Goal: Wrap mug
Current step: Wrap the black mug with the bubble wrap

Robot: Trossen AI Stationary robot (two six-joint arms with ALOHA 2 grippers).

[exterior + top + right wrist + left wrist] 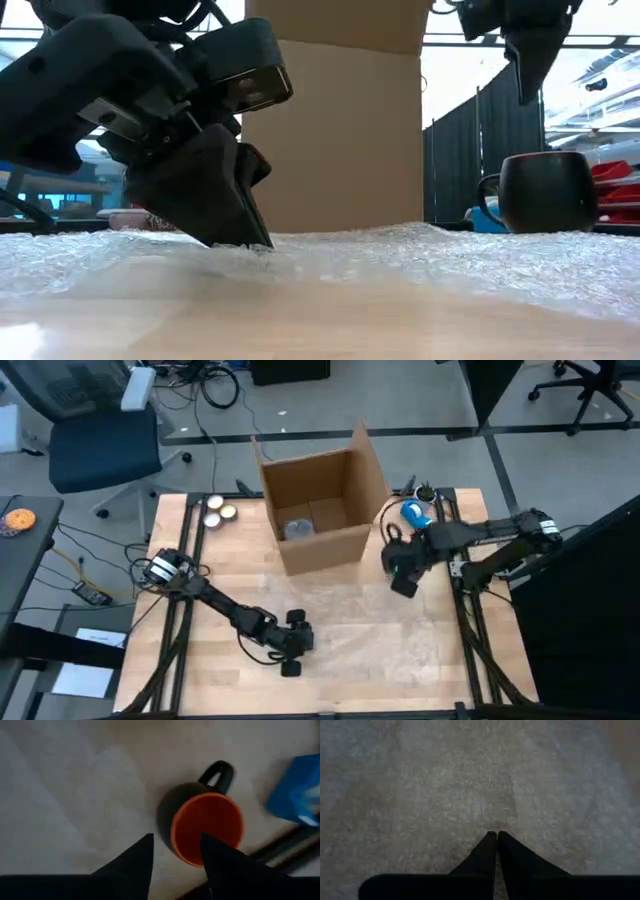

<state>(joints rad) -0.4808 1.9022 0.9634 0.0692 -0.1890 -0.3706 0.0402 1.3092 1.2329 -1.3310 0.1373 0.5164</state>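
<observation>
Over by the counter's right edge, mug (200,822) stands upright beside bubble wrap (350,625); right gripper (176,851) open above it. Left gripper (493,838) closed, resting on wrap. Risk: off-centre descent tips mug

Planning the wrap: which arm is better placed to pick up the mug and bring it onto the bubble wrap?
Right. The right gripper hangs open directly above the mug, which stands upright just off the bubble wrap. The left gripper is shut, tips down on the wrap, far from the mug.
</observation>
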